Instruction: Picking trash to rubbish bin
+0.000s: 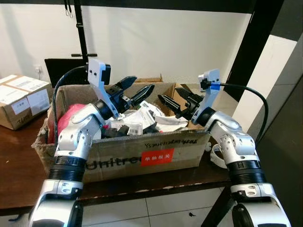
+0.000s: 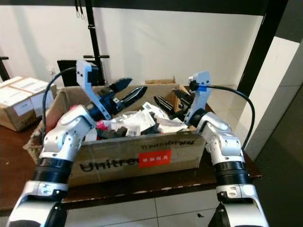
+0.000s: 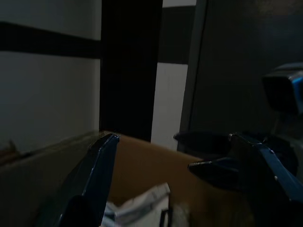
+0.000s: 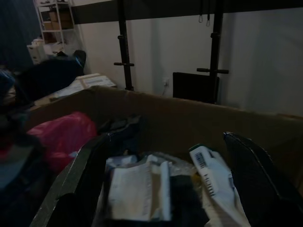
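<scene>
A big cardboard box printed "Unitree" with a red label stands on a dark wooden table and serves as the rubbish bin. It is full of white paper wrappers, black bits and a red plastic bag. My left gripper hovers open over the box's middle, nothing between its fingers. My right gripper hovers open over the box's right part, facing the left one, also empty. The wrappers lie below the right fingers.
A second taped cardboard box sits at the table's left back. A black stand and a dark panel rise behind the bin against the white wall. A white ring-shaped object lies on the table right of the bin. The table edge runs just before me.
</scene>
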Tool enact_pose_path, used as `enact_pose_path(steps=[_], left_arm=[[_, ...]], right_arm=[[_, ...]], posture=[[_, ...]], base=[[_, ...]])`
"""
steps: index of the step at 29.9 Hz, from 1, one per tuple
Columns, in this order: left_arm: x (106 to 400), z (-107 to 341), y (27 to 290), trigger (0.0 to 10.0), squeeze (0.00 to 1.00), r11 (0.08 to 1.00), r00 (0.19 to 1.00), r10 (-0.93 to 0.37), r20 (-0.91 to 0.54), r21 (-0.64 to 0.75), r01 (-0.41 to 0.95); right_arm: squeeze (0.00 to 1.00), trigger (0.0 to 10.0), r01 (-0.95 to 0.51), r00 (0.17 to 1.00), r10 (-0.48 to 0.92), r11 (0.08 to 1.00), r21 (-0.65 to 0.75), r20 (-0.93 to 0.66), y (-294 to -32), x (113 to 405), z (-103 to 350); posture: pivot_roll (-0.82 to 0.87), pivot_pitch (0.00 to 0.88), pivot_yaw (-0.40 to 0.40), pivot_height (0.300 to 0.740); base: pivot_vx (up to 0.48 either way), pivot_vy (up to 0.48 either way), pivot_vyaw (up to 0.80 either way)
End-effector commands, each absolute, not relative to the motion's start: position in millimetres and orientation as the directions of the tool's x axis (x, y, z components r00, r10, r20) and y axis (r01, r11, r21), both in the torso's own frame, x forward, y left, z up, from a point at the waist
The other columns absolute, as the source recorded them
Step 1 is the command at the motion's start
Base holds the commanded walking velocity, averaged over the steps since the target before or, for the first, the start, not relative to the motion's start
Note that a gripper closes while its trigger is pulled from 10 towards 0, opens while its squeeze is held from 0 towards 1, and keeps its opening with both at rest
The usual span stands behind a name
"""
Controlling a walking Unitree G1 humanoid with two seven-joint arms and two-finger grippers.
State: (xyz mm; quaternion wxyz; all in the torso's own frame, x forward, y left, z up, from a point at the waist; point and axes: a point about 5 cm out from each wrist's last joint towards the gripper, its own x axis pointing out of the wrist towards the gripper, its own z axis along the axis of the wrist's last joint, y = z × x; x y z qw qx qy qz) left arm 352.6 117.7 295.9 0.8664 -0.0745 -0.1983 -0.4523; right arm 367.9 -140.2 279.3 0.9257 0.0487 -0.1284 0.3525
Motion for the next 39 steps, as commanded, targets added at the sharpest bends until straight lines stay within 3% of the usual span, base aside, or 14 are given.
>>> enact_pose_path(steps=[1,20,29,34,35,38,39], left_arm=[[348.9,294.7,110.5,10.0,0.00,0.559,0.494,-0.770,0.404,0.052,0.828],[344.7,296.5,108.2,10.0,0.00,0.554,0.498,-0.773,0.392,0.037,0.832],[336.0,271.8,98.8,10.0,0.00,0.532,0.503,-0.808,0.307,0.013,0.847],[322.0,226.6,88.0,10.0,0.00,0.476,0.472,-0.873,0.123,-0.004,0.880],[321.2,197.9,90.1,10.0,0.00,0.521,0.521,-0.853,0.005,-0.031,0.853],[320.0,159.1,98.3,10.0,0.00,0.604,0.594,-0.794,-0.133,-0.056,0.795],[315.3,126.4,106.5,10.0,0.00,0.658,0.626,-0.738,-0.251,-0.063,0.750]], right_arm=[[0.00,10.0,-0.674,0.713,0.651,0.738,0.000,0.260,-138.0,365.3,276.1],[0.00,10.0,-0.682,0.703,0.652,0.731,0.009,0.284,-139.6,360.9,282.2],[0.00,10.0,-0.750,0.640,0.699,0.658,0.062,0.319,-142.2,344.6,277.2],[0.00,10.0,-0.771,0.629,0.727,0.628,0.105,0.274,-143.5,335.8,259.2],[0.00,10.0,-0.787,0.615,0.754,0.605,0.122,0.230,-143.4,328.9,245.8],[0.00,10.0,-0.794,0.607,0.783,0.589,0.152,0.134,-143.3,320.6,221.3],[0.00,10.0,-0.776,0.619,0.785,0.609,0.165,0.011,-143.4,316.6,193.0]], posture=[[0.06,0.057,-0.033,0.740],[0.06,0.062,-0.035,0.740],[0.06,0.077,-0.036,0.740],[0.06,0.087,-0.038,0.740],[0.06,0.092,-0.039,0.740],[0.06,0.096,-0.039,0.740],[0.06,0.096,-0.039,0.740]], base=[[-0.334,0.000,0.00],[-0.327,0.000,0.00],[-0.124,0.000,0.00],[0.000,0.000,0.00],[0.000,0.000,0.00],[0.000,0.000,0.00],[0.000,0.000,0.00]])
